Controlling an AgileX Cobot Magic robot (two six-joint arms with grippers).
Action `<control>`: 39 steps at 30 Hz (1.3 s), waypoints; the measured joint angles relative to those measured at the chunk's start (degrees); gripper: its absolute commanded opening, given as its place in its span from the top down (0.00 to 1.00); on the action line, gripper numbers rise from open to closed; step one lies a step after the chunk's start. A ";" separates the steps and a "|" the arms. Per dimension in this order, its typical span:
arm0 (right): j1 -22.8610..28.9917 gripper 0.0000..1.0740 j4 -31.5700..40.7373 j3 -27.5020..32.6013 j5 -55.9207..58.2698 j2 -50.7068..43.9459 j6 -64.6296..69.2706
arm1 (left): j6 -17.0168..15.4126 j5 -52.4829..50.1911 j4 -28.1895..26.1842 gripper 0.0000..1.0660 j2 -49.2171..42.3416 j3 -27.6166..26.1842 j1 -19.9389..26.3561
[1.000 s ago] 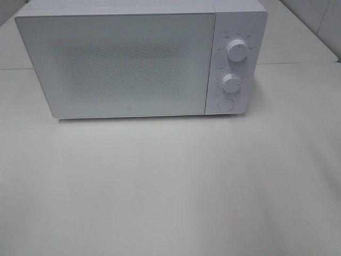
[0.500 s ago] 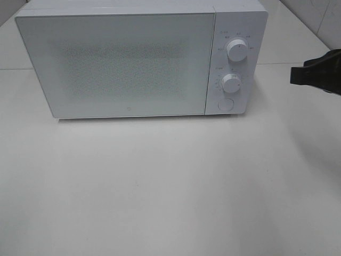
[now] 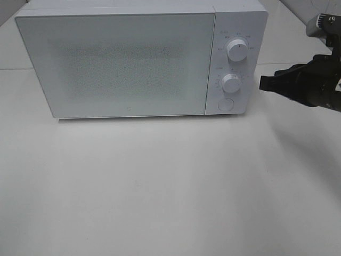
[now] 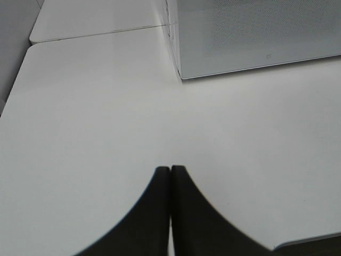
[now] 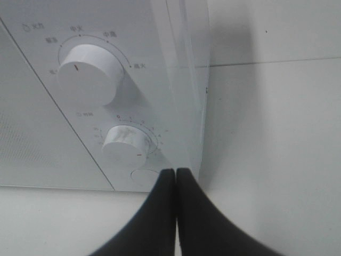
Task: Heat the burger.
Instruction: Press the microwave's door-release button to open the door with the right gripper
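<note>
The burger is out of view. A white microwave [image 3: 117,64] stands at the back of the table with its door shut. Its panel has an upper knob [image 3: 236,50], a lower knob [image 3: 231,83] and a round button [image 3: 226,104]. My right gripper [image 3: 262,84] is shut and empty, just right of the microwave at the lower knob's height. In the right wrist view its fingertips [image 5: 175,172] are near the round button [image 5: 145,176], below the lower knob [image 5: 123,144]. My left gripper [image 4: 170,169] is shut and empty over bare table, short of the microwave's corner [image 4: 181,74].
The white table [image 3: 170,186] spreads in front of the microwave. A seam between table tops [image 3: 298,63] runs behind the right arm. A tiled wall [image 3: 319,13] is at the back right.
My right arm has come in from the right edge and moved left toward the microwave's control panel. One second ago it was out of view. The microwave has not moved.
</note>
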 measured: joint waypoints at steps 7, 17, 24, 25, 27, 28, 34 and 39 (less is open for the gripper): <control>0.00 0.42 0.00 0.00 0.00 0.00 0.00 | 0.00 0.00 0.00 1.00 0.00 0.00 0.00; 0.00 0.42 0.00 0.00 0.00 0.00 0.00 | 0.00 0.00 0.00 1.00 0.00 0.00 0.00; 0.00 0.42 0.00 0.00 0.00 0.00 0.00 | 0.00 0.00 0.00 1.00 0.00 0.00 0.00; 0.00 0.42 0.00 0.00 0.00 0.00 0.00 | 0.00 0.00 0.00 1.00 0.00 0.00 0.00; 0.00 0.42 0.00 0.00 0.00 0.00 0.00 | 0.00 0.00 0.00 1.00 0.00 0.00 0.00; 0.00 0.42 0.00 0.00 0.00 0.00 0.00 | 0.00 0.00 0.00 1.00 0.00 0.00 0.00; 0.00 0.42 0.00 0.00 0.00 0.00 0.00 | 0.00 0.00 0.00 1.00 0.00 0.00 0.00; 0.00 0.42 0.00 0.00 0.00 0.00 0.00 | 0.00 0.00 0.00 1.00 0.00 0.00 0.00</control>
